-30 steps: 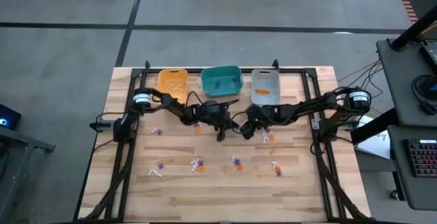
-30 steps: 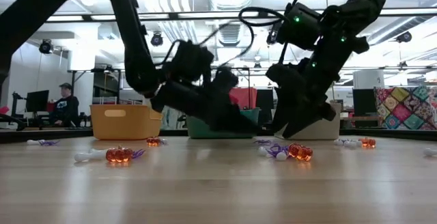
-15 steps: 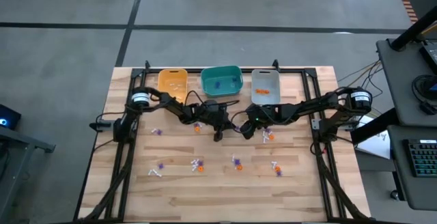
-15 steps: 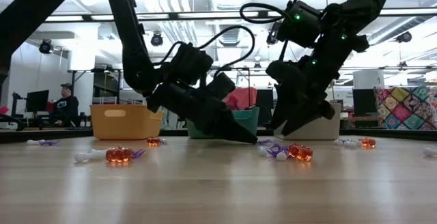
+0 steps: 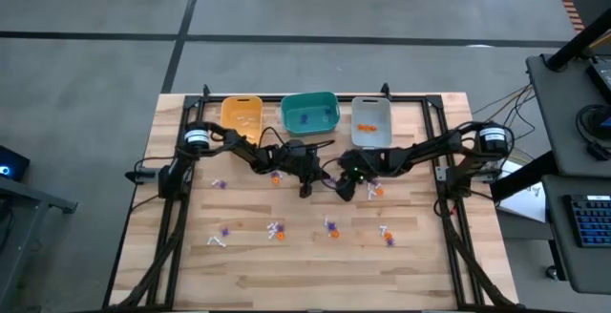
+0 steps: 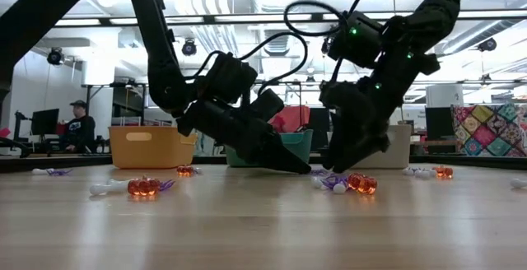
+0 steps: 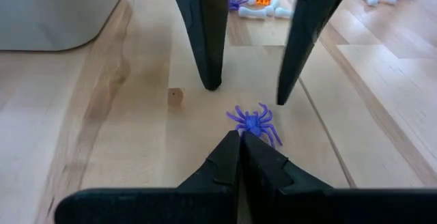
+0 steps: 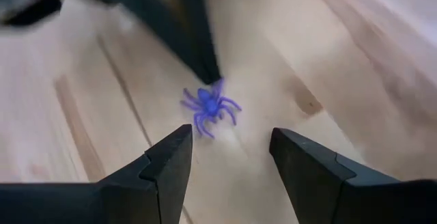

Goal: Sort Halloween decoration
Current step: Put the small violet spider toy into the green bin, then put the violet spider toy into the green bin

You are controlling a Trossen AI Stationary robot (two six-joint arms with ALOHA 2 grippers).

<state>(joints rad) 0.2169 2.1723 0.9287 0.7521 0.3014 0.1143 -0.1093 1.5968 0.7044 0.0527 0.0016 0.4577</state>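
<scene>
The right gripper [image 8: 229,156] stands with its two fingers spread wide, tips low over the wood, and a small purple spider [image 8: 208,106] lies on the table just ahead of the gap between them. From the other side, the left gripper [image 7: 239,142] has its fingers pressed together into one point, and that point sits right at the spider [image 7: 254,121], seemingly touching its edge, though contact is hard to judge. Seen level across the table, both grippers [image 6: 296,167] [image 6: 336,167] slant down toward the same spot near the table's middle, close to each other.

Just beside them lie an orange pumpkin trinket [image 6: 361,183] and a white bone [image 6: 321,183]. More Halloween decoration is scattered over the wooden table [image 5: 248,275]: another orange piece [image 6: 144,187], purple bits [image 5: 225,231] and white ones [image 5: 216,241] nearer the front edge.

Along the far edge stand three bins side by side: a yellow bin [image 5: 241,114], a teal bin [image 5: 309,112] and a grey bin [image 5: 371,120], with orange pieces showing in the grey one. A person [image 6: 79,127] sits far off in the room behind.
</scene>
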